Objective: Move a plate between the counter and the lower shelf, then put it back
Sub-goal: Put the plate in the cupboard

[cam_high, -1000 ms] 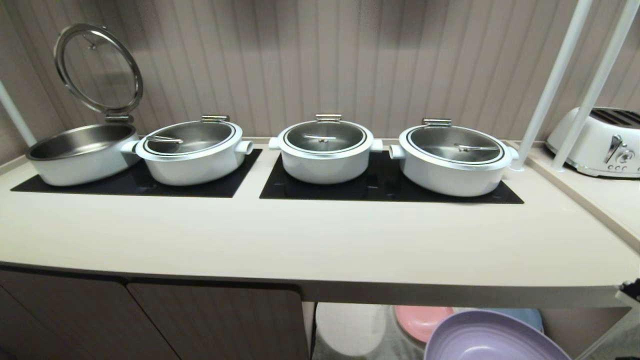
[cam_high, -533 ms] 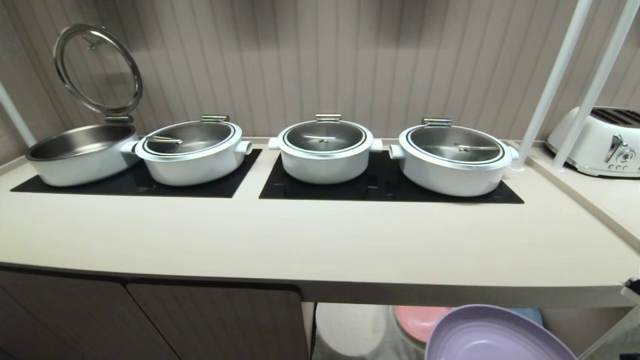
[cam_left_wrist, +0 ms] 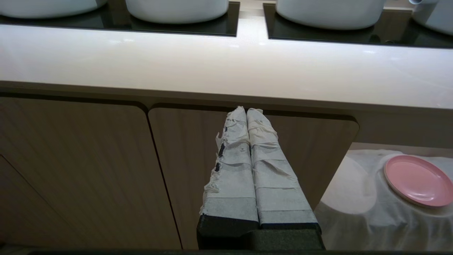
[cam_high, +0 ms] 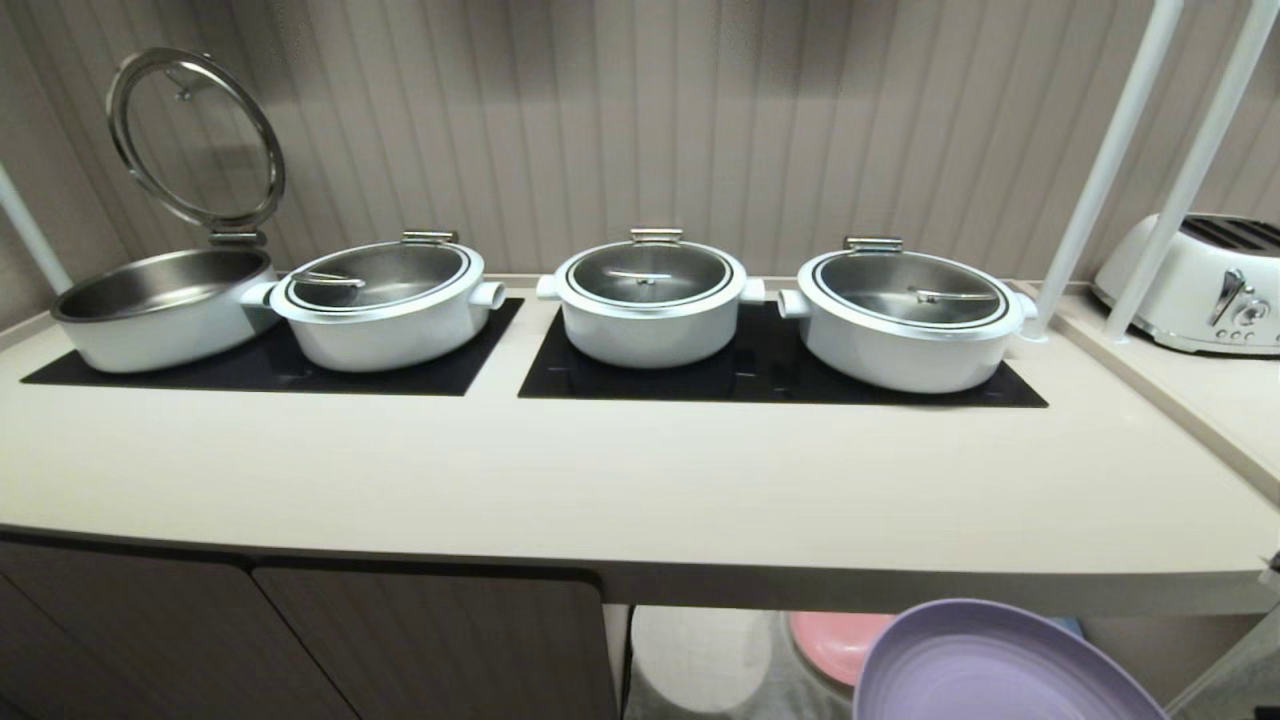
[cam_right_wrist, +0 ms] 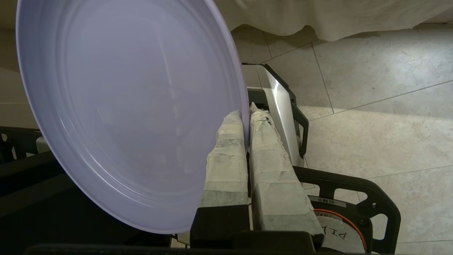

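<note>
The lilac plate (cam_high: pixel 1000 665) hangs in front of and just below the counter's (cam_high: pixel 640 480) front edge at the right, tilted, its hollow side facing up. My right gripper (cam_right_wrist: pixel 246 115) is shut on the plate's (cam_right_wrist: pixel 131 106) rim, one taped finger on each face. The gripper itself is out of the head view. The lower shelf (cam_left_wrist: pixel 354 212), draped in white cloth, lies under the counter behind the plate. My left gripper (cam_left_wrist: pixel 246 110) is shut and empty, parked in front of the cabinet doors below the counter edge.
A pink plate (cam_high: pixel 835 640) rests on another plate on the shelf. Several white pots (cam_high: pixel 650 300) stand on black cooktop panels, the leftmost with its lid (cam_high: pixel 195 140) up. A toaster (cam_high: pixel 1200 285) and white poles (cam_high: pixel 1110 160) are at the right.
The lilac plate has risen a little toward the counter's front edge and now covers the blue plate that showed behind it. The left arm has not moved.
</note>
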Controlling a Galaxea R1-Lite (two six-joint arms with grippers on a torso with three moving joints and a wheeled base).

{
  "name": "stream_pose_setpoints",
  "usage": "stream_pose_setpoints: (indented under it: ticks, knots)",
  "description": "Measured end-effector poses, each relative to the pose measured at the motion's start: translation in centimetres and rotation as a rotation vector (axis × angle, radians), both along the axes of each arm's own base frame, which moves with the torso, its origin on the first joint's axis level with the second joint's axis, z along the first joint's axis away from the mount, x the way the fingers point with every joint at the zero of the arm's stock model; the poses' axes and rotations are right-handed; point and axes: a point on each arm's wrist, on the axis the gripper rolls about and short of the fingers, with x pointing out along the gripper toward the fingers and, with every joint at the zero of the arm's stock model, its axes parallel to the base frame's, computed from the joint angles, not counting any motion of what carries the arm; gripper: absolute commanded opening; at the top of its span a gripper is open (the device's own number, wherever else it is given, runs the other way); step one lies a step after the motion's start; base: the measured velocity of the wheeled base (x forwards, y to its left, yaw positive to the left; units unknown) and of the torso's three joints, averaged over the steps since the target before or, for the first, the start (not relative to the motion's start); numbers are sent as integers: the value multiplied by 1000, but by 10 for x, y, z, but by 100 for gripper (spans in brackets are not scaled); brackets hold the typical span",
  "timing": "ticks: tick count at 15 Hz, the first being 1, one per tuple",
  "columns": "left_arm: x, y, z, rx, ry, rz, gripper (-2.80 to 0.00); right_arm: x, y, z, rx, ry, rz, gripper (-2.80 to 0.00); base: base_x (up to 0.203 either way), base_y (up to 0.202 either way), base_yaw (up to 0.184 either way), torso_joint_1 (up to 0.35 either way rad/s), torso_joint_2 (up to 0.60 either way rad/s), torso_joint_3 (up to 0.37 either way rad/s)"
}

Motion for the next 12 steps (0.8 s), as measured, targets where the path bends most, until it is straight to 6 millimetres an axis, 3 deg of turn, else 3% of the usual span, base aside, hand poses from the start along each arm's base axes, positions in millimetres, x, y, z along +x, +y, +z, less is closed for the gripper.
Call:
stream_pose_setpoints:
  ticks: [12]
  knots:
    - [0, 0, 0, 0, 0, 0, -280, -20, 0, -1, 31, 31, 2, -280, 0, 0, 0, 0, 0, 0]
